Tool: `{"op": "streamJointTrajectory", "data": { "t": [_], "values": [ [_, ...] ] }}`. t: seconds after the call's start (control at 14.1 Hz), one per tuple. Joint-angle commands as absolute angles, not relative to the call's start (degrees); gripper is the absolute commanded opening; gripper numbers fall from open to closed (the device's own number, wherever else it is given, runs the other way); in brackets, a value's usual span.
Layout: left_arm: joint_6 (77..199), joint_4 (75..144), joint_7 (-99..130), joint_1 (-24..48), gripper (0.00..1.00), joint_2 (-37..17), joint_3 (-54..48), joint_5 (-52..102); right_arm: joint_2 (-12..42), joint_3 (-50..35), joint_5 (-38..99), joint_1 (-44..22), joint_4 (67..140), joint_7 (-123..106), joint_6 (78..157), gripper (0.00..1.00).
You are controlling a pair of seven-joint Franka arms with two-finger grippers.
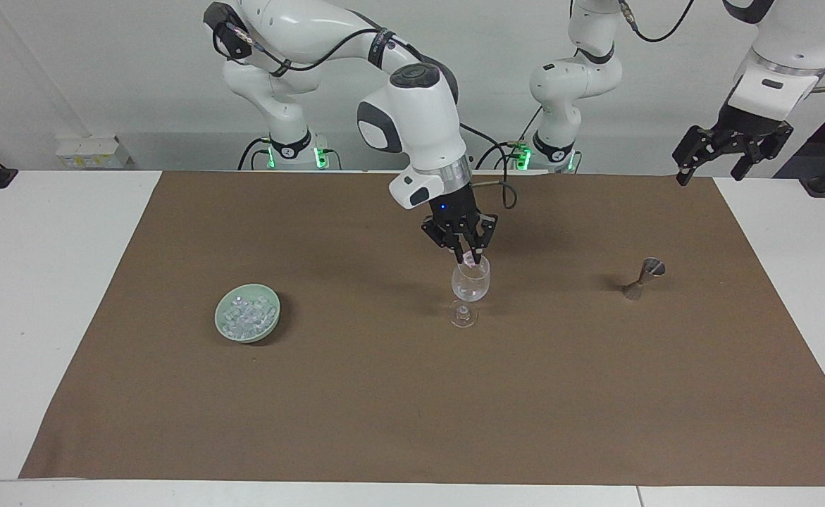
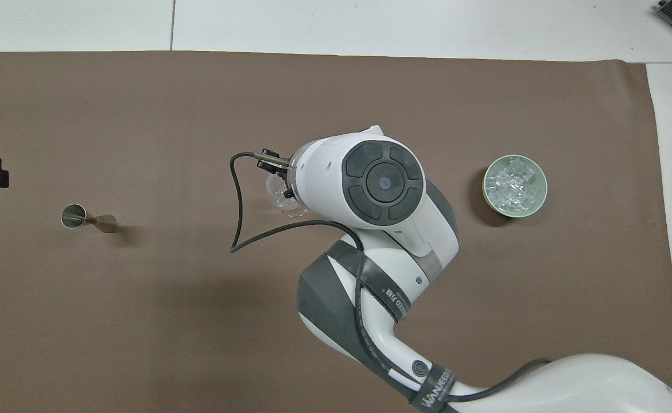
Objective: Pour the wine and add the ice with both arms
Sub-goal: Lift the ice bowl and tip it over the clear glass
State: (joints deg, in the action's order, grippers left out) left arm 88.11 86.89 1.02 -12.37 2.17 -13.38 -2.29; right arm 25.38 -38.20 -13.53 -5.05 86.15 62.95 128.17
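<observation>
Right gripper (image 1: 470, 262) hangs right over the mouth of the wine glass (image 1: 470, 282), tips at the rim, jaws clenched on 1 small clear ice cube (image 1: 468, 260). In the overhead view the right arm's wrist covers most of the glass, only part of the bowl of the glass (image 2: 278, 195) shows.

Wine glass stands upright mid-mat, taken as landmark. Rest of the ice (image 1: 246, 317) sits piled in a pale green bowl (image 1: 271, 304), well apart from the glass toward the right arm's end of the counter, slightly farther from the robots than the glass. Same bowl (image 2: 488, 172) in the overhead view, cubes (image 2: 513, 186) filling it.

Metal jigger (image 1: 643, 278) stands on the mat, well apart from the glass toward the left arm's end; also seen from above (image 2: 87, 218).

Left gripper (image 1: 730, 146) waits raised over the mat's side edge at the left arm's end, well apart from the glass, jaws released, holding nothing.

Brown mat (image 1: 384, 408) covers the white counter (image 1: 32, 282).
</observation>
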Motion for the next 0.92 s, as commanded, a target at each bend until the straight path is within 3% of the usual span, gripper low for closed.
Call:
{"op": "streamJointTrajectory", "data": {
  "t": [0.0, 0.28, 0.43, 0.64, 0.71, 0.78, 0.85],
  "values": [
    [89.3, 87.7, -0.5, -12.3, 1.0, 1.0, -13.1, -1.3, 26.6, -39.2, -15.8, -5.0, 85.0, 64.6, 128.6, 0.0],
    [89.1, 87.7, -2.7, -12.6, 1.0, 0.2, -12.6, -0.3, 28.6, -39.5, -18.4, -5.1, 85.1, 65.0, 131.4, 0.0],
    [89.2, 87.7, -3.8, -12.4, 1.0, -0.7, -12.5, -0.6, 28.9, -39.5, -18.7, -5.1, 85.1, 65.0, 131.5, 0.07],
    [89.3, 87.5, -4.6, -12.5, 1.0, -0.7, -12.6, -0.4, 28.9, -39.5, -18.7, -5.3, 85.1, 65.3, 131.5, 0.51],
    [89.4, 87.5, -4.5, -12.5, 1.0, -0.8, -12.6, -0.3, 28.9, -39.5, -19.0, -5.4, 85.1, 65.8, 131.4, 0.81],
    [89.4, 87.6, -4.6, -12.5, 1.0, -0.8, -12.5, -0.4, 28.8, -39.5, -19.6, -5.4, 85.0, 66.6, 131.4, 1.0],
    [89.3, 87.6, -4.6, -12.5, 1.0, -0.9, -12.5, -0.3, 28.7, -39.8, -20.3, -5.4, 84.9, 66.9, 131.3, 1.0]
  ]
}}
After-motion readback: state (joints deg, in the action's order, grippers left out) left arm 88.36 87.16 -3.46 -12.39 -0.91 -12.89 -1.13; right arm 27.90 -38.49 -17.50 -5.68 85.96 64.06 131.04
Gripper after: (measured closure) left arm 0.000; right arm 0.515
